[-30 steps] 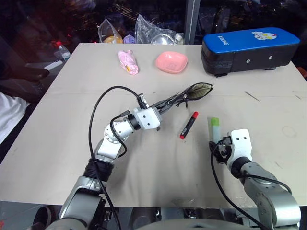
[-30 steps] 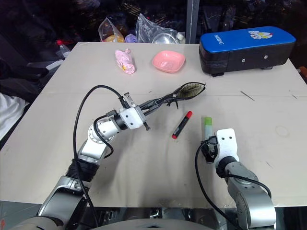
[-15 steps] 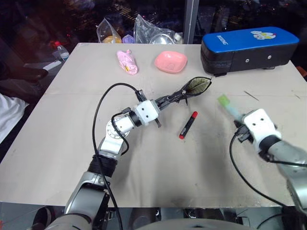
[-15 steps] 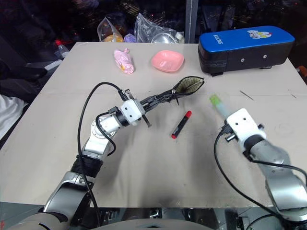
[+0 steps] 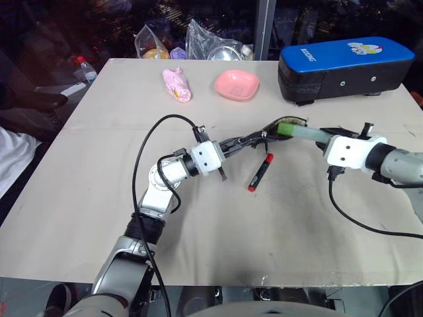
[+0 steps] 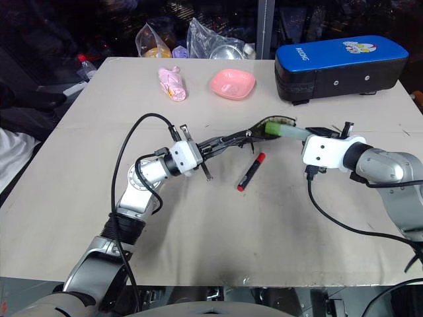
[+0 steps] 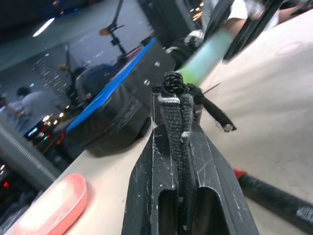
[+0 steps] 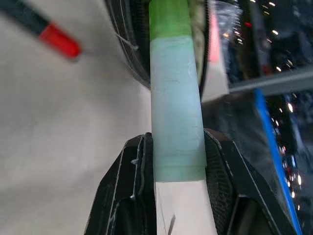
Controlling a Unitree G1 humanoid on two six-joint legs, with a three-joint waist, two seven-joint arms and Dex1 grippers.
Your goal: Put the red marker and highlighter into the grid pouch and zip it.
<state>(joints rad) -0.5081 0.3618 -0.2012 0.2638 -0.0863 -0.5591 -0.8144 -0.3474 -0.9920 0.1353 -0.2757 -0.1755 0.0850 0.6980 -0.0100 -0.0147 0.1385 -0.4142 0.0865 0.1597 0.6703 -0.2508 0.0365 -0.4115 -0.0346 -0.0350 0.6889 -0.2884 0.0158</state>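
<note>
My left gripper (image 5: 248, 140) is shut on one edge of the grid pouch (image 5: 280, 123) and holds it up off the table, open end facing right. In the left wrist view the black fabric is pinched between the fingers (image 7: 161, 161). My right gripper (image 5: 318, 135) is shut on the highlighter (image 5: 301, 131), which lies level with its green cap at the pouch's mouth. The right wrist view shows the pale green body (image 8: 176, 107) clamped between both pads. The red marker (image 5: 260, 173) lies on the table just in front of the pouch, untouched.
A big blue-and-black hard case (image 5: 344, 66) stands at the back right. A pink dish (image 5: 236, 85) and a pink wrapped item (image 5: 176, 86) lie at the back of the beige table (image 5: 99, 198). Plastic bags (image 5: 198, 43) sit beyond its far edge.
My right gripper has carried the highlighter from low on the right, up and leftward, to the pouch's mouth, and turned it level. The left gripper has kept hold of the pouch.
</note>
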